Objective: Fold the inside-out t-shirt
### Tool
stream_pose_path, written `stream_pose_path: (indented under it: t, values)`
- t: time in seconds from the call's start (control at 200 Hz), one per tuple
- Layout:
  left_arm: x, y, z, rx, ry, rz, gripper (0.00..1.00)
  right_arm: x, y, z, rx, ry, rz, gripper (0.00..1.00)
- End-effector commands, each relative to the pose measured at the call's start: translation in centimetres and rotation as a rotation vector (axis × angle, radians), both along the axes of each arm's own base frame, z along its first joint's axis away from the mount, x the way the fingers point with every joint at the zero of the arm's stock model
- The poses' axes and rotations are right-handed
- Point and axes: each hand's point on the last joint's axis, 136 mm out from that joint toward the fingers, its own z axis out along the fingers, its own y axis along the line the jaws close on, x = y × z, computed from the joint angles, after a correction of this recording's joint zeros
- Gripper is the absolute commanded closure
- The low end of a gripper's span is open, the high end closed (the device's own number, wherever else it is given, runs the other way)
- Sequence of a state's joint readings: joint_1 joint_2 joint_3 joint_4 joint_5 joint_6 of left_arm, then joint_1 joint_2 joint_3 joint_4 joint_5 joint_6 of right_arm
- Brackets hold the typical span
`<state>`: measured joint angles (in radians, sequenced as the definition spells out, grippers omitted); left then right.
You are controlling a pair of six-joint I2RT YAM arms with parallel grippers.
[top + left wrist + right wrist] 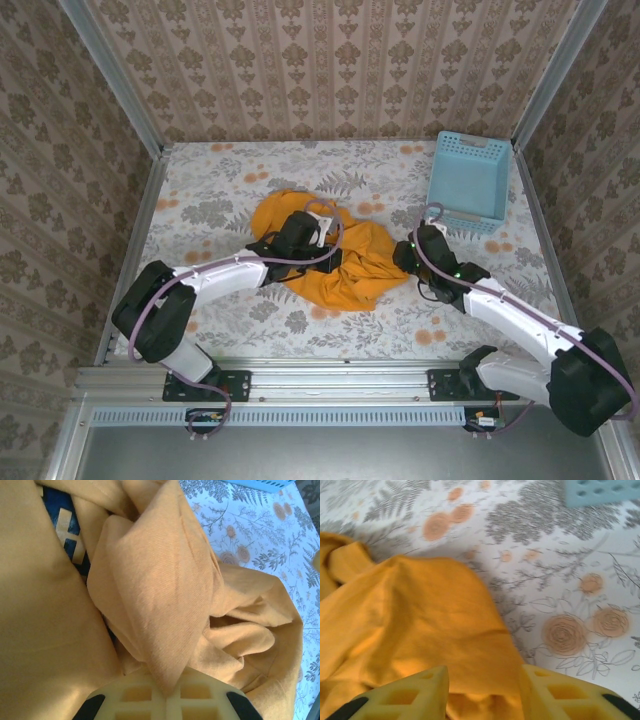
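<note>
One t-shirt (pixel 335 262) lies crumpled in a heap at the middle of the table (pixel 215 190), between the two arms. From above, its long axis runs diagonally from the far left to the near right, where a broad lobe bulges toward the right arm. It is too bunched to tell which way the collar or the hem points.

The left gripper (pixel 322 250) sits on top of the heap, near its middle. Its wrist view gives the grip up close: the two pale pads (pixel 135 700) are pressed together and pinch a pointed fold of cloth that rises between them. Deep between the folds at the upper left of that view there is a dark blue patch (pixel 60 510) with pale bars on it.

The right gripper (pixel 405 258) is at the heap's right edge. In its wrist view the two fingers (pixel 415 692) stand apart, and the curved edge of the t-shirt lies on the table in the gap between them. The cloth there looks loose and not clamped.

One light blue basket (pixel 470 180) stands in the far right corner of the table, well apart from the t-shirt. The top view shows it whole, and the right wrist view catches a corner of its lattice wall.
</note>
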<state>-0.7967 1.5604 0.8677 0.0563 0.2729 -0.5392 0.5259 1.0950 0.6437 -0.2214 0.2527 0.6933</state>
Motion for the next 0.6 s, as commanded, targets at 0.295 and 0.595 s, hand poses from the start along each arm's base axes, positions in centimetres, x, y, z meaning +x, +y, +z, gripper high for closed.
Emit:
stream_pose_path:
  t: [0.295,0.595]
  values:
    - [-0.4,-0.2,-1.2,0.006,0.007,-0.032,1.00,-0.9,8.9,-2.9,0.065,0.129,0.271,0.69]
    - [-1.3,-0.7,-1.5,0.013,0.002,-0.066,1.00,2.5,9.1,-5.3,-0.030,0.155,0.217,0.71]
